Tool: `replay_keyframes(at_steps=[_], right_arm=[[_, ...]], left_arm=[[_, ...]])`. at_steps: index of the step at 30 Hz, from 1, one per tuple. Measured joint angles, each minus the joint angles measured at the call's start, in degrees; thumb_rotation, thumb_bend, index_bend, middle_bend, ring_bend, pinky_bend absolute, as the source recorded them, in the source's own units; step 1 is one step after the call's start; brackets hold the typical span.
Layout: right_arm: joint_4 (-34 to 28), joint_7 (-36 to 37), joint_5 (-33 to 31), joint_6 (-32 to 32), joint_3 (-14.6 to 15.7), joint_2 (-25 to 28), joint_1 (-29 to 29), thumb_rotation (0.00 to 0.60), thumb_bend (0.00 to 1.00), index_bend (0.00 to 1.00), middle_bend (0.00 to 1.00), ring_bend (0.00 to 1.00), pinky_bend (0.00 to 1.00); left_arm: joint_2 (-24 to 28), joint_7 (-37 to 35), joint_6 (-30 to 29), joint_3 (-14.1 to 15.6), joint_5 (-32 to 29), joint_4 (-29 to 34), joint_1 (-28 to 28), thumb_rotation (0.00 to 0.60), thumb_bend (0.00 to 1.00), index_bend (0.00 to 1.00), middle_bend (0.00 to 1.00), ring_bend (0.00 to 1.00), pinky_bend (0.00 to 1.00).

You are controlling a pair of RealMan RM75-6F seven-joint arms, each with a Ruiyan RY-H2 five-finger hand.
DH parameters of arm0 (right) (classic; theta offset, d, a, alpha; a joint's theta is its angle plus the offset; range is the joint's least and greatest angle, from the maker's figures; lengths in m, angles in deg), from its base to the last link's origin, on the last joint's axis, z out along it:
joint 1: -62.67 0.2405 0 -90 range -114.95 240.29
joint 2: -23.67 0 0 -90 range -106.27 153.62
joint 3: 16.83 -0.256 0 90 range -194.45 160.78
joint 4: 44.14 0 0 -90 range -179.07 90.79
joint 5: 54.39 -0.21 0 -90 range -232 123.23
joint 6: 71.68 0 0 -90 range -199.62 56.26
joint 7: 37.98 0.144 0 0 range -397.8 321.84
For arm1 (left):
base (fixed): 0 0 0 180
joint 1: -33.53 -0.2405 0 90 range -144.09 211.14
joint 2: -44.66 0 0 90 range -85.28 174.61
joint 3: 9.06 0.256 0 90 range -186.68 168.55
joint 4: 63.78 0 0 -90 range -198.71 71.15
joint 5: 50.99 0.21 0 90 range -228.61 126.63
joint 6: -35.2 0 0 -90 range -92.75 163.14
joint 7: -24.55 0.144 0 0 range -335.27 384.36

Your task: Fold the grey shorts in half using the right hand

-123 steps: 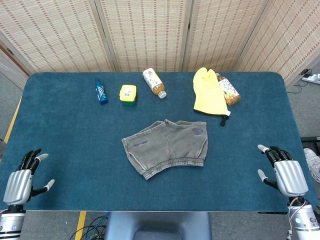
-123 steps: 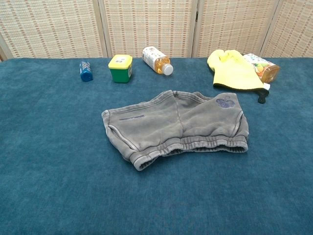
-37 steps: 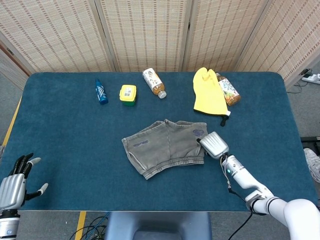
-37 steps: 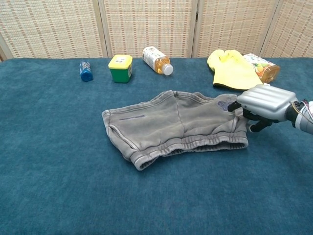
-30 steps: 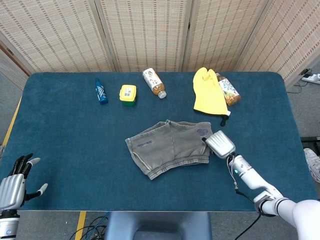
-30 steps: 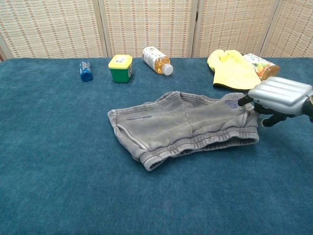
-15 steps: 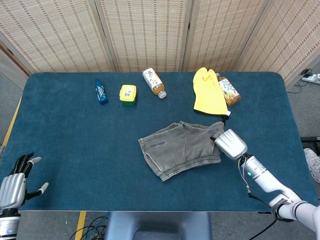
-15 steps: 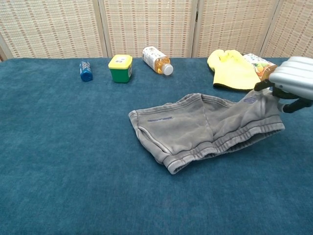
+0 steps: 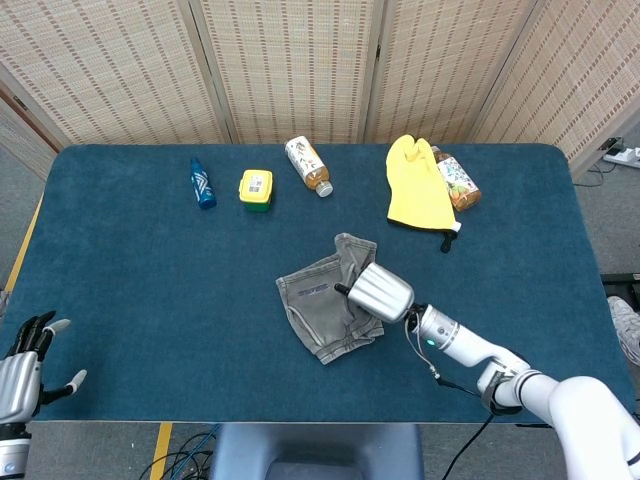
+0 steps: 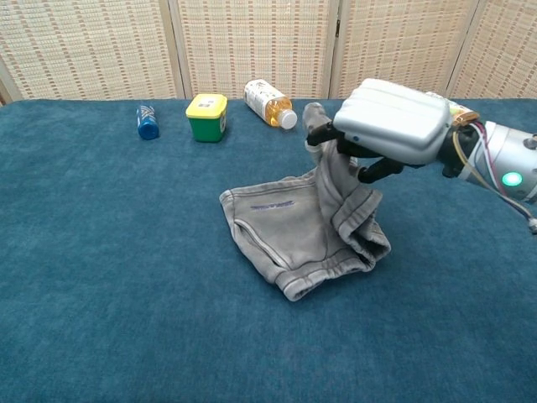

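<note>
**Shorts lifted mid-table**

My right hand grips the grey shorts, one side raised above the half lying on the blue table. Only the head view shows my left hand, fingers spread and holding nothing, at the near-left edge. Woven screens stand behind.

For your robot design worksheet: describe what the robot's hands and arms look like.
The right hand has a ribbed silver-grey metallic back and black fingers. Its white wrist carries a green light and thin cables. The left hand matches: silver back, black fingers with pale tips.
</note>
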Motion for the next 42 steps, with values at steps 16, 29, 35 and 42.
replay_keyframes(at_steps=[16,29,35,42], right_arm=[[0.8,0.9,0.0,3.0,2.1,-3.8,3.0,0.600,0.40,0.28,0.93,0.98,1.00],[-7.0,-4.5,-3.2,5.3,-0.2,-4.8,3.8,0.600,0.14,0.00,0.91,0.96,1.00],[-8.7,-5.9,-4.5,4.6,-0.6,-2.7,2.5,0.600,0.18,0.00,0.84,0.90,1.00],[-19.1,-12.6,-10.2,4.3,-1.1,6.4,-3.1,0.600,0.24,0.00,0.70,0.75,0.90]], left_arm=[[0.0,-0.3,0.3,-0.3,-0.1,-0.4,0.0,0.600,0.25,0.23,0.12,0.08,0.28],[0.3,-0.2,0.1,-0.2,-0.3,-0.2,-0.5,0.600,0.25,0.23,0.12,0.07,0.28],[0.6,-0.2,-0.2,-0.3,-0.3,-0.2,-0.6,0.600,0.25,0.23,0.12,0.08,0.28],[0.9,-0.1,-0.1,-0.6,0.3,0.0,-0.1,0.600,0.25,0.23,0.12,0.08,0.28]])
